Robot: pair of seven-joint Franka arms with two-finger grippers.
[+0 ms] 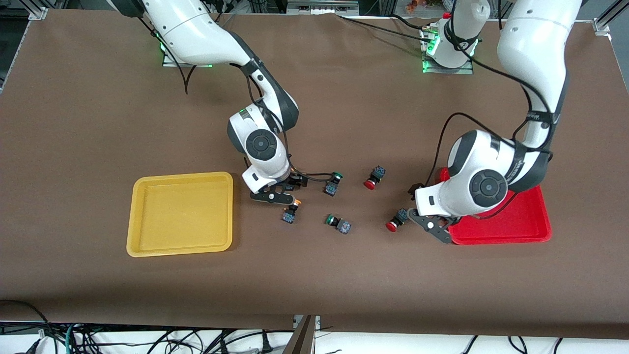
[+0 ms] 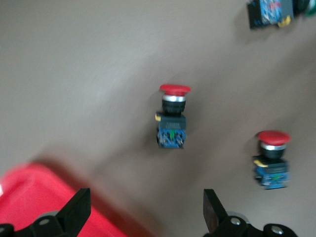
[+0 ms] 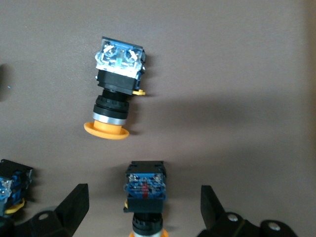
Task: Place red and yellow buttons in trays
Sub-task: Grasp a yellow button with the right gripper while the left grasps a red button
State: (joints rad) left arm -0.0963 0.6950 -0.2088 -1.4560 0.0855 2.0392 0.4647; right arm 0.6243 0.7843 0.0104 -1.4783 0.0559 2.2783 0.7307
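Observation:
The yellow tray lies toward the right arm's end of the table, and the red tray toward the left arm's end. My right gripper is open and low beside the yellow tray. In the right wrist view it stands with one finger on each side of a yellow button. A second yellow button lies just clear of it. My left gripper is open and empty at the red tray's corner. Two red buttons lie near it and show in the left wrist view.
Two green-capped switches lie between the yellow and red buttons; one shows in the left wrist view. A dark switch body sits at the edge of the right wrist view. Both trays hold nothing.

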